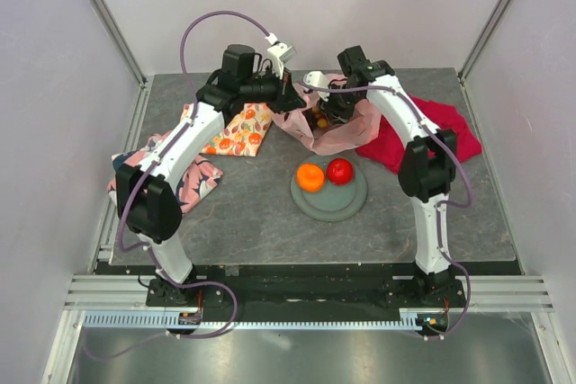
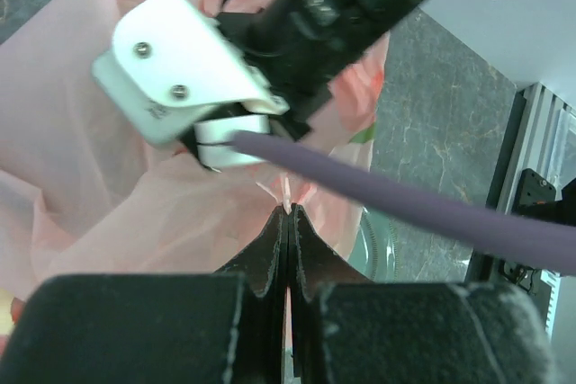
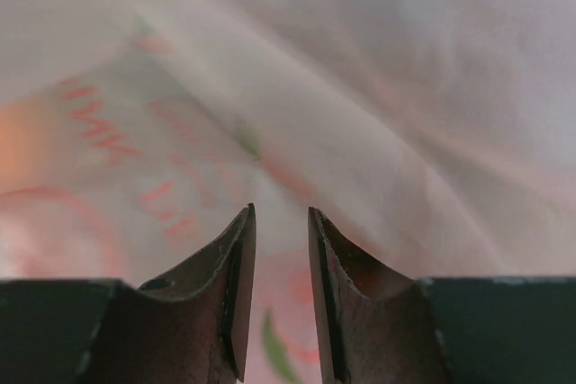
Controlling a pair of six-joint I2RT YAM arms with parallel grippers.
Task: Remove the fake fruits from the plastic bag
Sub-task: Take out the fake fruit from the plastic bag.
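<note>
Our left gripper clamps the plastic bag behind the plate of 2 fake fruits; we should hold it taut while our right gripper, jaws apart inside, reaches perhaps deeper.

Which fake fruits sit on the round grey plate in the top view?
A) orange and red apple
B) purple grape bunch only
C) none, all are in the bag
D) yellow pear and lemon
A: the top view shows the glossy orange and the red apple side by side on the round grey plate, in front of the pale-pink plastic bag.
</note>
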